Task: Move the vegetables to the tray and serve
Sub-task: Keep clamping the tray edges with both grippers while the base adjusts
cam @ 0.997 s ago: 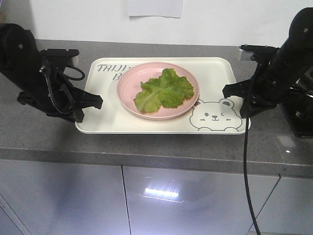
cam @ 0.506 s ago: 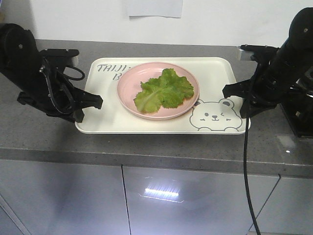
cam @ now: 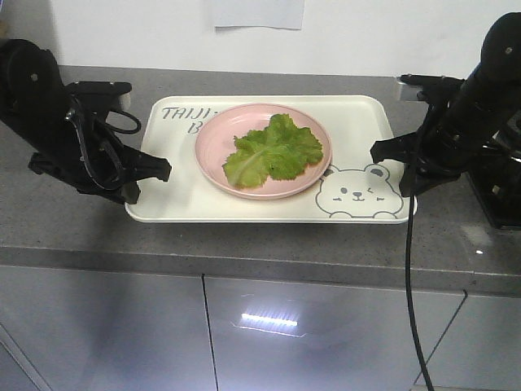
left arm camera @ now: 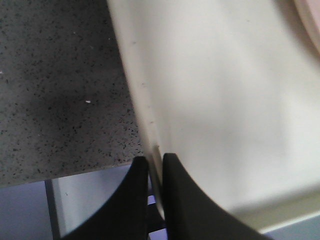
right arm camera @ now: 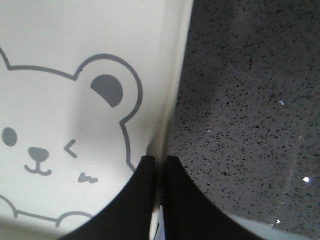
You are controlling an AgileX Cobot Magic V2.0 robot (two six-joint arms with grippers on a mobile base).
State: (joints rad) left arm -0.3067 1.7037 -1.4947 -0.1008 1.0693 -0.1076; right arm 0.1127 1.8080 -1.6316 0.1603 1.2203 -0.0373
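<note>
Speckled grey countertop, white wall; left gripper and right gripper tight on tray rim.

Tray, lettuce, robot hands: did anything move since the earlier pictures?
Nothing visibly changed. The left gripper and the right gripper stay shut on opposite short edges of the tray. The tray stays held above the counter, and the lettuce stays on the pink plate.
</note>
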